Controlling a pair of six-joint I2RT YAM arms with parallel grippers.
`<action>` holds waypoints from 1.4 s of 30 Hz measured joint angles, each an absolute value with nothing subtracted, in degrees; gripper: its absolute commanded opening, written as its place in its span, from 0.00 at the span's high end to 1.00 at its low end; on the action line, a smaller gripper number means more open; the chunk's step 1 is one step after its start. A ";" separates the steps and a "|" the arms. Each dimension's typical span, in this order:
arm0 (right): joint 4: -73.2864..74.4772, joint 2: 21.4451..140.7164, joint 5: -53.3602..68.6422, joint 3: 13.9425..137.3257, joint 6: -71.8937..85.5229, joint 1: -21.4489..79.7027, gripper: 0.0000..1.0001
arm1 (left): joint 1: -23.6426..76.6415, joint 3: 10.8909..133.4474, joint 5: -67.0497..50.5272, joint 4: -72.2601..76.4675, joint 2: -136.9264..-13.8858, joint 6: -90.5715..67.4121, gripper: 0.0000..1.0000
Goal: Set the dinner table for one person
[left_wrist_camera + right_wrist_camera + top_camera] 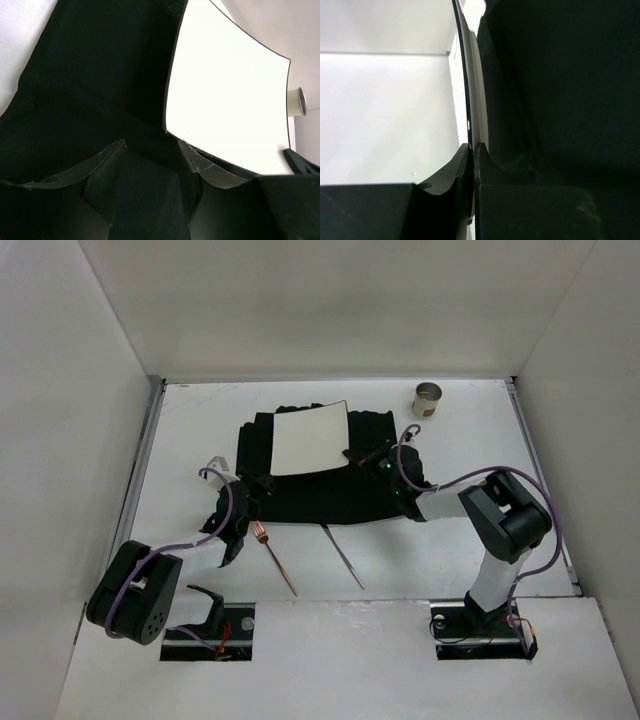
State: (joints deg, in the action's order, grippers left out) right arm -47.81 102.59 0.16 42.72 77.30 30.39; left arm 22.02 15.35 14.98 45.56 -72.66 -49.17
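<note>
Table fills the walled bay ahead of both bases, and everything sits on it. Mat lies mid-table, rumpled along its edges and not square to the table. Plate is held in the air above the mat's far half, skewed, with its far corner at or just past the mat's far edge. Right claw is pressed together on the plate's right rim, pinching the thin edge only. Left claw is spread, low over the mat's near-left part, with only cloth between its fingers; can't tell if it touches. Cup stands at far right, well apart from the mat. Copper utensil and steel utensil lie on bare table just near of the mat, between the arms. Main risk, as I judge it: the rim pinch is shallow and one-sided, so a fast move could let the plate pivot or slip out and drop. Second: dragging the plate once it's down could pull the loose mat along and bunch it more, since the left claw isn't clamping it down. Third: the left forearm sits just beside the copper utensil, so a sweep toward the base could knock it off line. The cup looks safe unless the right arm swings far.
</note>
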 measured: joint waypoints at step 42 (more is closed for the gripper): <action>-31.48 91.18 -2.68 36.80 66.41 27.35 0.48 | 22.13 15.33 15.05 45.56 -72.29 -49.21 0.58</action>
State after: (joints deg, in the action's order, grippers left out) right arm -31.48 91.18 -2.68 36.80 66.41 27.35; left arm 22.13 15.33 15.05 45.56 -72.29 -49.21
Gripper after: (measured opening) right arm 0.542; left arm 0.418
